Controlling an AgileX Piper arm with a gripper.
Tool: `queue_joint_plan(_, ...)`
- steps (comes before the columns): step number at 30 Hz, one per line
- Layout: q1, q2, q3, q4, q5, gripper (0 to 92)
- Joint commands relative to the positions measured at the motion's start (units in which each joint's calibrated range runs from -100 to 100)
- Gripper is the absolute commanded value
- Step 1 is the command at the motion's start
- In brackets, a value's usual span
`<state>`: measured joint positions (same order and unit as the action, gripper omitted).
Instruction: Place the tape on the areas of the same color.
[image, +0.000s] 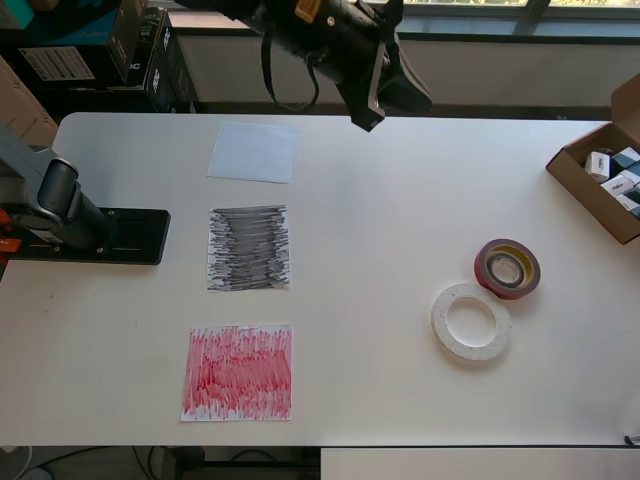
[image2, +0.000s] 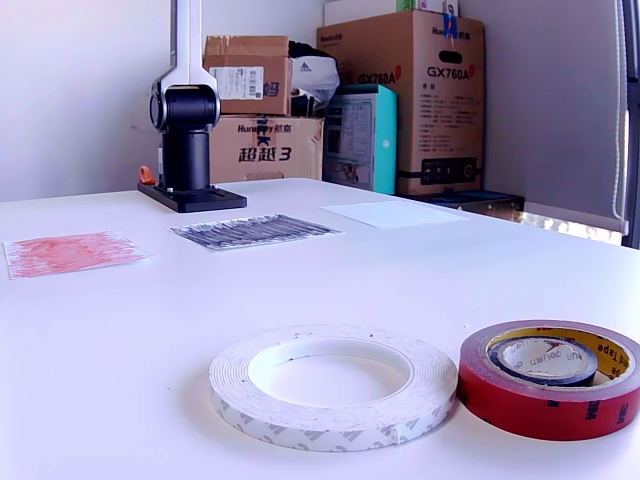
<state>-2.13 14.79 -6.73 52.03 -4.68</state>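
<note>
The white tape ring (image: 471, 321) (image2: 333, 385) lies flat on the table, toward the overhead view's right. Touching it or nearly so is the red roll (image: 488, 262) (image2: 540, 408), and the small black roll (image: 508, 269) (image2: 547, 360) sits inside the red roll's hole. Three sheets lie in a column at the overhead view's left: white (image: 253, 151) (image2: 395, 213), scribbled black (image: 249, 248) (image2: 253, 230), scribbled red (image: 238, 372) (image2: 68, 252). My gripper (image: 383, 95) hangs high above the table's far edge, dark and blurred. Its jaws cannot be made out.
The arm's black base (image: 110, 236) (image2: 190, 195) is fixed at the overhead view's left table edge. An open cardboard box (image: 578, 180) with small packages sits at the right edge. Stacked cartons (image2: 400, 90) stand behind the table.
</note>
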Motion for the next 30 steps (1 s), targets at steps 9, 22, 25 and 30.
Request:
queue_joint_plan(9,-0.39,9.34,-7.31,21.58,18.19,0.0)
queue_joint_plan(22,-2.04,16.64,-7.77,22.00,31.37,0.0)
queue_joint_plan(25,-2.83,18.98,-9.04,21.75,32.11,0.0)
queue_joint_plan(30,-4.33,24.59,-14.58,21.49,32.11,0.0)
